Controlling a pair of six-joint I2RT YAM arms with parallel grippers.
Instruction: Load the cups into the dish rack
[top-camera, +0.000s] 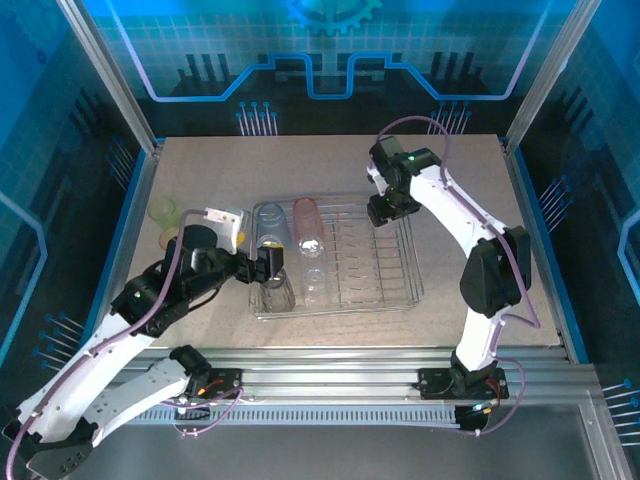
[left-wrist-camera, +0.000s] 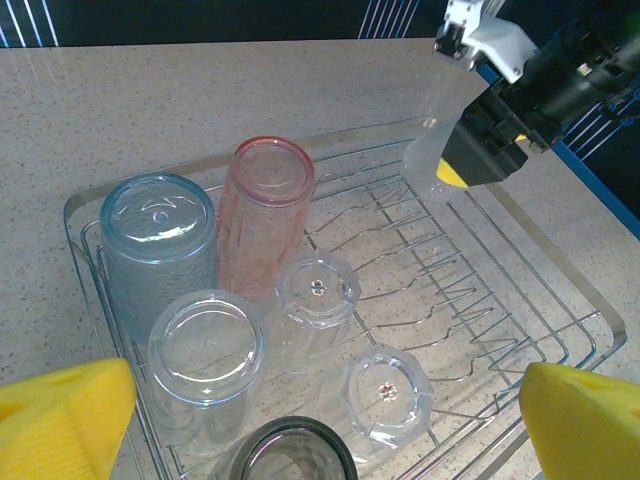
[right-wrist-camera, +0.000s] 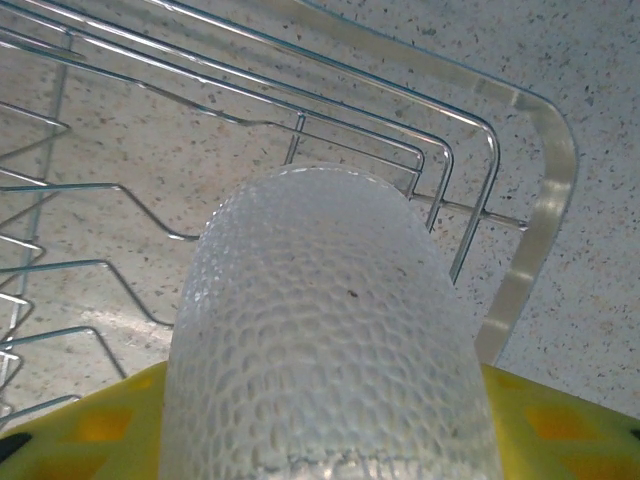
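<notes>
One frosted cup (right-wrist-camera: 320, 340), clear and dimple-textured, is pinched between the yellow pads (right-wrist-camera: 560, 425) of the right gripper (top-camera: 386, 208), whose jaws are part closed around its body. It is held over the far right corner of the dish rack (right-wrist-camera: 545, 180), above the wire tines; whether it touches the wires cannot be told. The cup is judged to be light, thin-walled plastic. It looks stiff enough to be held by its sides, and dimpled rather than smooth. A gentle hold across the middle of the body is judged best. Little harm is expected from a short drop, though the cup could tip or roll between the tines.

The left gripper (top-camera: 272, 265) is spread wide, with nothing between its yellow fingers (left-wrist-camera: 65, 420), and is poised over the near left part of the rack. Beneath it, several cups are seen loaded in the rack's left end. A pale blue cup (left-wrist-camera: 160, 250) and a pink cup (left-wrist-camera: 265, 215) are set side by side, with a clear cup (left-wrist-camera: 205, 360) in front of them. Two faceted clear cups (left-wrist-camera: 315, 295) are placed base up, and a smoky dark grey cup (left-wrist-camera: 290, 455) sits at the nearest edge. Two yellow-green cups (top-camera: 163, 212) lie on the table (top-camera: 250, 165), just outside the rack's left end. All are small translucent tumblers. The rack is made of silver wire, with raised sides and inner rows of tines.
</notes>
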